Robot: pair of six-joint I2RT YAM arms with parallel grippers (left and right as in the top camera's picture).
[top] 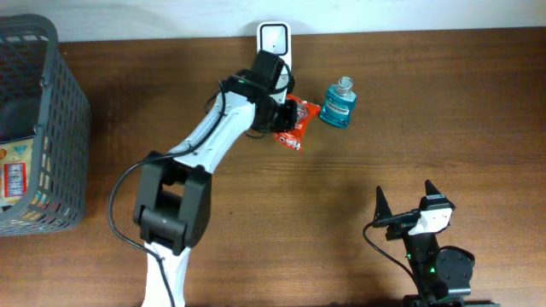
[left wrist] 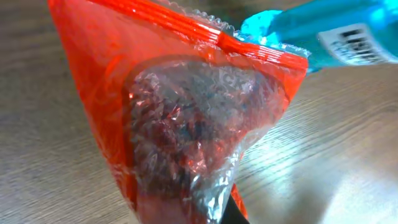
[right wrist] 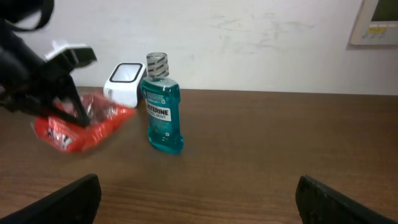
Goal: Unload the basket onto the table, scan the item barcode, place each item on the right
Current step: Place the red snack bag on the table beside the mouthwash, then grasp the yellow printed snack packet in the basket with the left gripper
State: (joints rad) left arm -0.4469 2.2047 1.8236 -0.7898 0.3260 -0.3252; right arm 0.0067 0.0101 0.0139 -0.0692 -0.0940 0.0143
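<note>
Gripping the crinkly orange-red plastic snack packet (top: 295, 121) by one edge, the left gripper (top: 284, 109) is clenched on it just in front of the white box-shaped barcode scanner (top: 273, 38) at the far edge of the brown wooden table (top: 384, 153). The packet hangs low, and I cannot tell whether it touches the wood. Just beside it, on its right, stands the clear blue mouthwash bottle with a silver cap (top: 339, 104). The right gripper (top: 408, 205) sits well apart near the front edge, its jaws spread wide with nothing between them.

The likeliest failure, as I judge it, is a missed read. The film is glossy and wrinkled, so glare or a crease across the code could defeat the scanner. The left wrist view shows no barcode, only clear film over dark contents, so the code may face the wrong way. The pinch is on thin, slippery film, and a quick twist towards the scanner window could let the packet slide out or droop. Any sideways swing to the right risks clipping the bottle, which is tall, narrow and easily tipped. The arm's own wrist could also shade the scanner window.
</note>
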